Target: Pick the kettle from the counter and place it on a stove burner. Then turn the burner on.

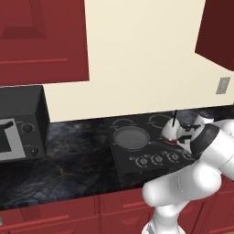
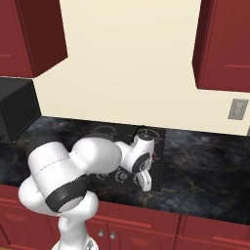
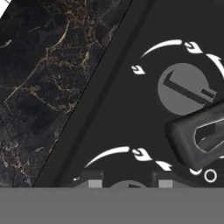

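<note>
From the left base view, the kettle sits on the black cooktop, on the front burner just right of the grey pan, its thin black handle standing upright. A red glow shows under the kettle's right side. My white arm rises over the cooktop's right front corner and hides part of the knob row. The dark marbled tabletop stretches left of the cooktop to the microwave.

From the right base view, my hand hangs over the front right edge of the cooktop, close above the knobs. The kettle peeks out just behind my wrist.

From the hand view, my fingers point down onto the cooktop's control strip, standing apart on either side of a knob at the bottom edge. Whether they touch it I cannot tell. Another round knob with white arc markings lies beyond, and the tabletop runs alongside the cooktop's edge.
</note>
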Robot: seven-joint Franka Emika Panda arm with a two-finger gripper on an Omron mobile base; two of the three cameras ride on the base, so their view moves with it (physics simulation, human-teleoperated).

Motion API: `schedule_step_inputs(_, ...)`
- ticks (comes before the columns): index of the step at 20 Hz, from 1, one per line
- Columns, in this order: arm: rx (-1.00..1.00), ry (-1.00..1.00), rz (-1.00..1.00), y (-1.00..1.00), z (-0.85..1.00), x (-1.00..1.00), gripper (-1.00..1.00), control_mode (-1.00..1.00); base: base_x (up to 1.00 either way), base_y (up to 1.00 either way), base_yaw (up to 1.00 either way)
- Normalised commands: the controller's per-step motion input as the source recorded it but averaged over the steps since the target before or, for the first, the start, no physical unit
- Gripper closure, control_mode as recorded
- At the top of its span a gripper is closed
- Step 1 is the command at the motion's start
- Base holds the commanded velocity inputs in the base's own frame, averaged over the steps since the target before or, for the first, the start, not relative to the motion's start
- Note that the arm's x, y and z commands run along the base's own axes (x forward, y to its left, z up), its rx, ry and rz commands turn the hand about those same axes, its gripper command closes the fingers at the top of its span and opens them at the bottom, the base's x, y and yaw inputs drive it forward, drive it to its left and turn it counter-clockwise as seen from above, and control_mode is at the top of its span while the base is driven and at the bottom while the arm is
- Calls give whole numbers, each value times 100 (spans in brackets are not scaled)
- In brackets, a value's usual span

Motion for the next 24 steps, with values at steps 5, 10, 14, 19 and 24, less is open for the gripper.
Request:
schedule_step_inputs(5,1,-4,1,-2,4,-11,100,-100,0,0,0)
schedule_step_inputs(10,25,-4,33,-21,92,-1,100,-100,0,0,0)
schedule_step_inputs(14,19,4,17,0,100,0,100,-100,0,0,0)
schedule_step_inputs(19,19,13,13,0,100,-3,100,-100,0,0,0)
schedule_step_inputs(24,5,3,5,15,100,-58,100,-100,0,0,0)
